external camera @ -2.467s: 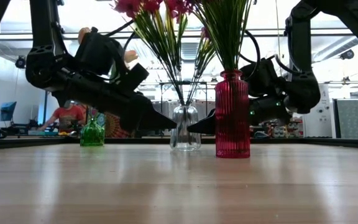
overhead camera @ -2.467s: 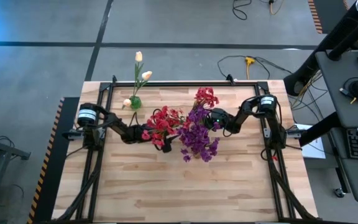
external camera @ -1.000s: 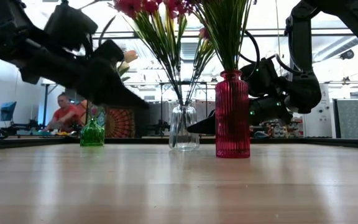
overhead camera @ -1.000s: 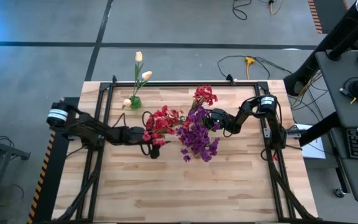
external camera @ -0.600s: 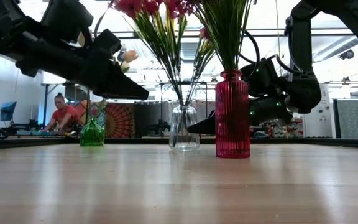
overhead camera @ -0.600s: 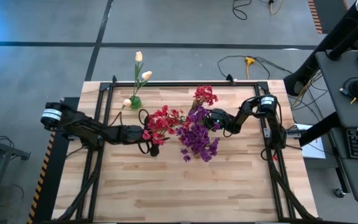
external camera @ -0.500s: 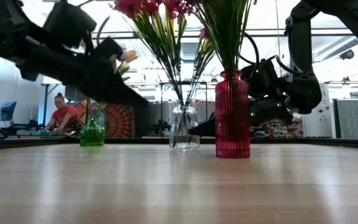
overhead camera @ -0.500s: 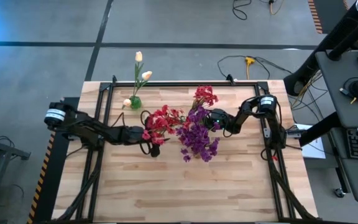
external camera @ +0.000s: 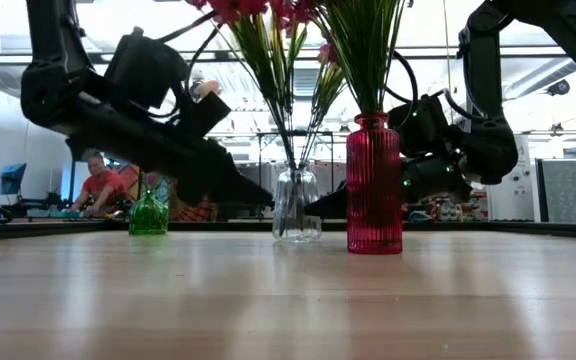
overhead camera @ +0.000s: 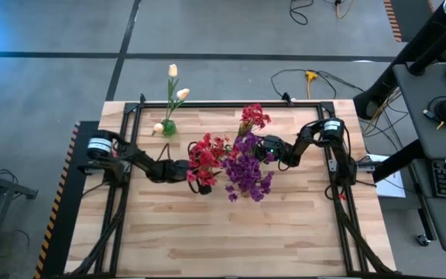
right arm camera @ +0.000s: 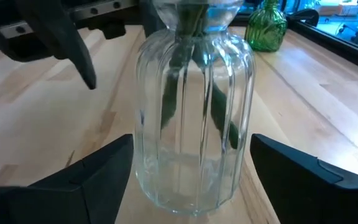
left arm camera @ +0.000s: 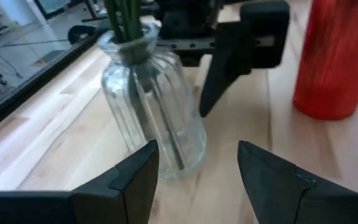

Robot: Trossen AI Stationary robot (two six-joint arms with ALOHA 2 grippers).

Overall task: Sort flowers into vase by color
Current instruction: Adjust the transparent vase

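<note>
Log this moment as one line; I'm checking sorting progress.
left gripper: open, facing clear vase | right gripper: open around clear vase | red flowers: in clear vase | purple flowers: in red vase

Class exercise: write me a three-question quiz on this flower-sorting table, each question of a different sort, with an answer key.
1. True or false: the clear vase holds the purple flowers.
2. Multiple choice: the red vase stands A) nearer the low camera than the clear vase, B) behind the green vase, C) on its side.
3. Fill in: both the left tool and the right tool are open, one on each side of the ____ vase.

Key: 1 false; 2 A; 3 clear.
</note>
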